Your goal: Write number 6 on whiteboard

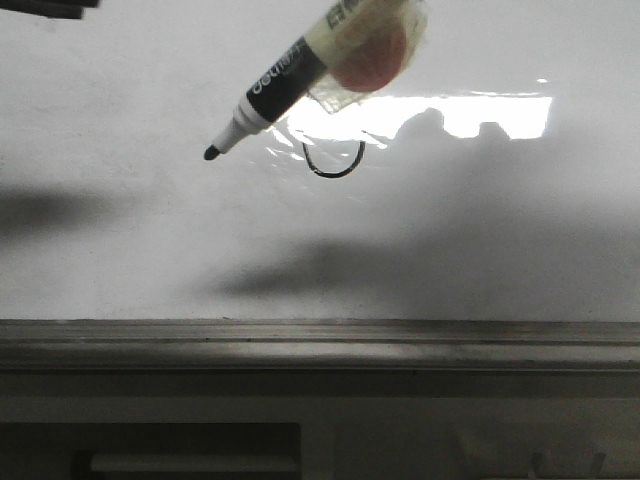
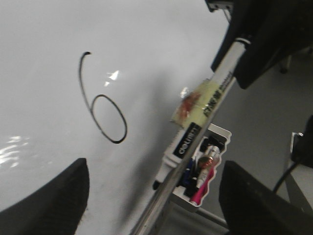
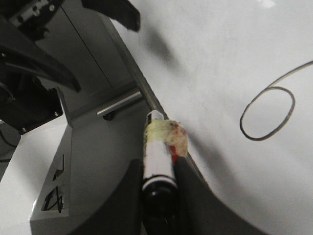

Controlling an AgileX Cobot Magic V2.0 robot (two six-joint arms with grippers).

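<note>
The number 6 is drawn in thin black line on the whiteboard. Its loop also shows in the right wrist view, and partly in the front view under the marker. My right gripper is shut on a black-and-white marker wrapped in yellowish tape. The marker is tilted, with its black tip off to one side of the 6 and its shadow apart from it on the board. My left gripper is open and empty over the board's edge.
The board's grey metal rail runs along the near edge and also shows in the left wrist view. A small white tray with several pens hangs beyond the rail. A bright light reflection lies on the board.
</note>
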